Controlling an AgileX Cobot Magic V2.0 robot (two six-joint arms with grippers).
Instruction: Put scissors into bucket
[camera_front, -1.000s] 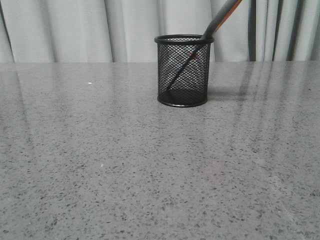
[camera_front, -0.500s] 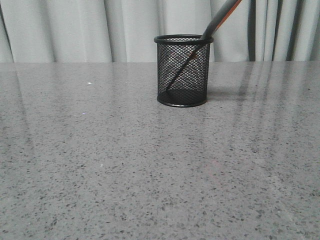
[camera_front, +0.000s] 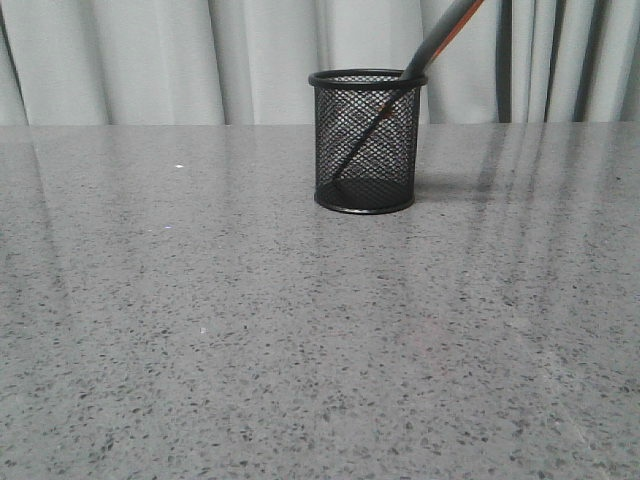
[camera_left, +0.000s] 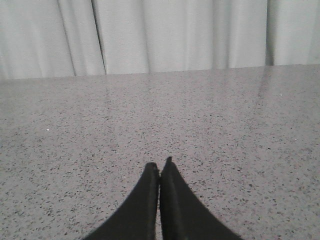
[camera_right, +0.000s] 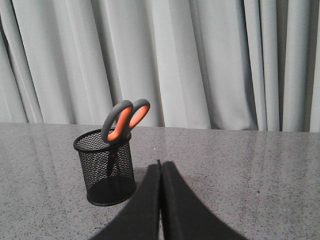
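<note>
Tabletop (camera_front: 200, 330), grey speckled stone, fills most of the front view w/ pale curtains (camera_front: 150, 60) behind; nothing on it but the bucket (camera_front: 365, 140), which stands upright toward the far edge, a bit right of centre. Scissors (camera_front: 440, 30) are already inside it: blades point down through the mesh w/ tips near the left of the base, shaft leaning up and right against the rim, handles running out past the top of the front view. Right wrist view shows the bucket (camera_right: 106, 167) w/ the grey-and-orange handle loops (camera_right: 125, 120) sticking well above the rim, no claw touching them. Right claw (camera_right: 160, 205) has its two fingers pressed together w/ nothing between, well apart from the bucket, on its right and nearer side. Left claw (camera_left: 159, 205) likewise together and empty, over bare tabletop; no bucket in its view. Neither arm shows in the front view. Judgement: task looks done, scissors in and released, bucket standing; nothing left except maybe arms parking. Vs. earlier frames: bucket sits a hair left of where it was a second ago, scissors' lean looks the same; no change since half a sec back, so the scene seems settled.
</note>
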